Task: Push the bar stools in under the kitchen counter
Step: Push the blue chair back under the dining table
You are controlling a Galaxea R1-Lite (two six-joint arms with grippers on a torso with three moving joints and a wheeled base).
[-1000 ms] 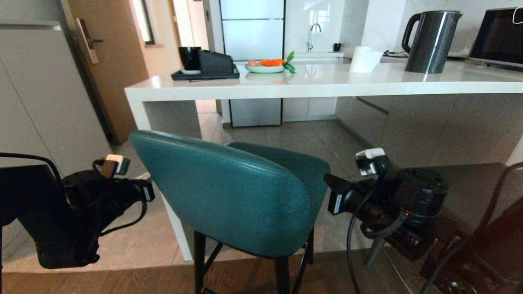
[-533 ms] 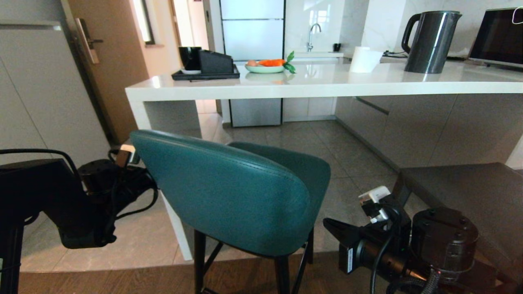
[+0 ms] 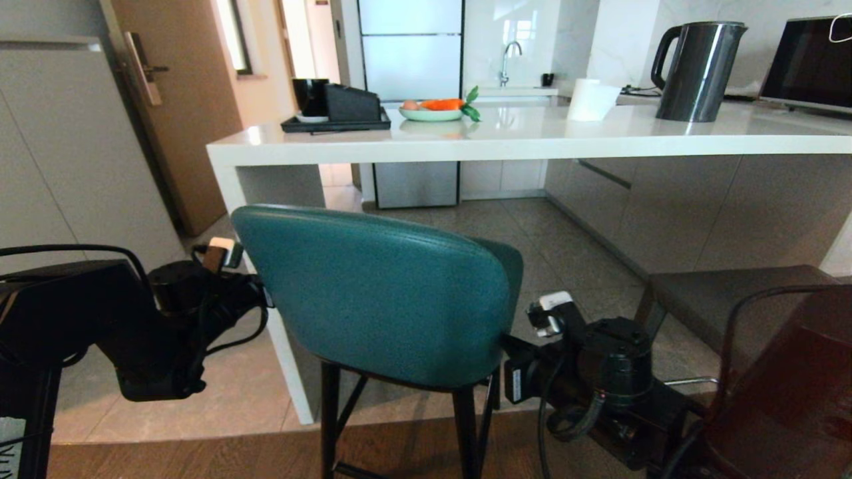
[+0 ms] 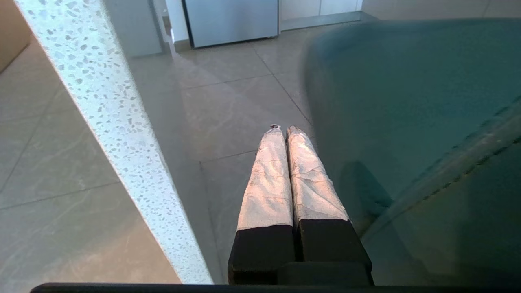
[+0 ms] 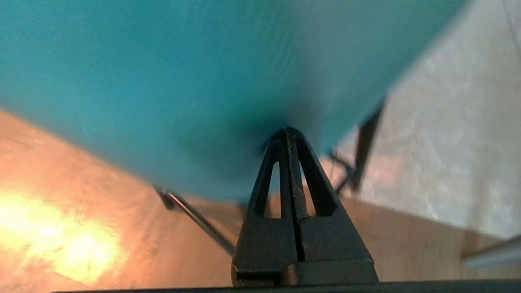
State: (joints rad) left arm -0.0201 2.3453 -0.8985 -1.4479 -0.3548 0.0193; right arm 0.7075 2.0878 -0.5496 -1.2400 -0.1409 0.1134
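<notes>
Ahead of me grey floor tiles run back to a wall of pale cabinets, and wood flooring lies nearest me. A brown door stands at my left, beside grey panels. Daylight shines on a far sink tap.

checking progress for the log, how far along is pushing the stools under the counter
Nothing is finished: the teal stool stands outside the kitchen counter. In hand: the right hand, shut, presses its backrest; the left hand, shut, sits beside its other edge. Left: push it under, then the grey stool.
</notes>
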